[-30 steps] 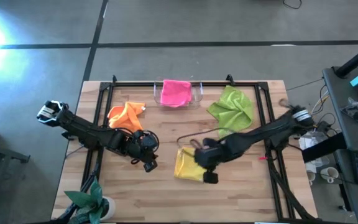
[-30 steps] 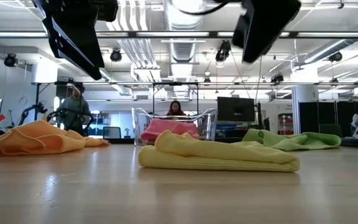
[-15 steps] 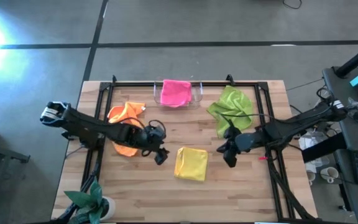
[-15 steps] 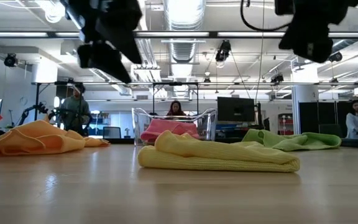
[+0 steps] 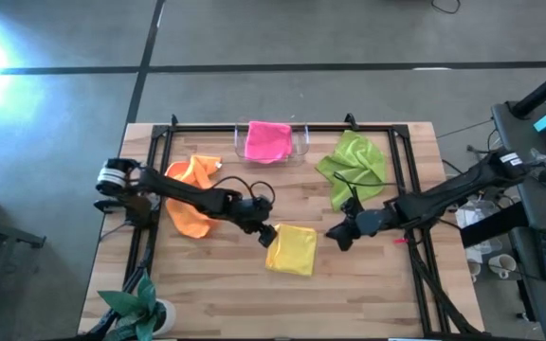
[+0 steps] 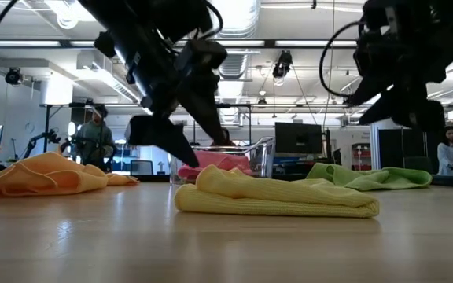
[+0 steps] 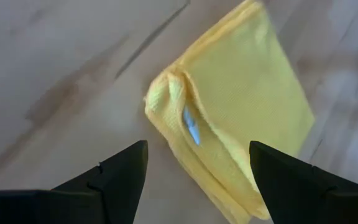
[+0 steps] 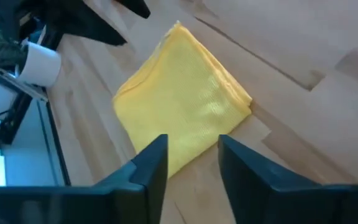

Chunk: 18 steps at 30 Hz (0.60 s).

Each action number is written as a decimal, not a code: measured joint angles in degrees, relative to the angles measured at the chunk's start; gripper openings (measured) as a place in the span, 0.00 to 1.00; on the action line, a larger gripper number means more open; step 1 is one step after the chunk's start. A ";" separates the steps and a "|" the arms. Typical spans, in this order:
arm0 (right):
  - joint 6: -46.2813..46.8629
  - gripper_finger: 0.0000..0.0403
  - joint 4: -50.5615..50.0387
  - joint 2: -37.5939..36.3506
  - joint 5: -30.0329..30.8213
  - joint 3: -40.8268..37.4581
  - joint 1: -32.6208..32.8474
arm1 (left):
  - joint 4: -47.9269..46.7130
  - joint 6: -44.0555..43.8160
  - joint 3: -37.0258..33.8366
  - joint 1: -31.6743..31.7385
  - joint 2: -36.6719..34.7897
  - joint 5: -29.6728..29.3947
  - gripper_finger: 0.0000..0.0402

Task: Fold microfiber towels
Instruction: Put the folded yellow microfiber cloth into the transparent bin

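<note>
Yellow towel [image 5: 291,249] folded flat, roughly square, left hand [image 5: 266,234] wide, right hand [image 5: 335,233] narrowly open

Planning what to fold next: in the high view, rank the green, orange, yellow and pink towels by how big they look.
1. Green towel, spread widest.
2. Orange towel, partly hidden by the left arm, so unsure.
3. Yellow towel and pink towel look alike; no ranking between them.

Even overhead light fills the room, with a white glare patch on the floor [image 5: 8,43] at the high view's left edge, bright ceiling lamps [image 6: 234,16] washing out the low view, arms there dark silhouettes, and both wrist views softly blurred.
</note>
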 joint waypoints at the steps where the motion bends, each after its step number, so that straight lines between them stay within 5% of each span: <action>1: 0.71 0.36 1.48 1.24 -0.02 -0.42 0.02 | 0.30 -0.23 -0.01 0.00 0.53 0.47 0.66; 9: 7.07 0.48 4.48 11.29 0.00 -0.68 -0.01 | 0.64 -4.38 -0.01 0.13 5.03 1.46 0.66; 18: 9.91 0.50 14.16 19.94 0.03 -0.50 -0.97 | 6.82 -4.54 0.03 0.16 7.53 2.12 0.66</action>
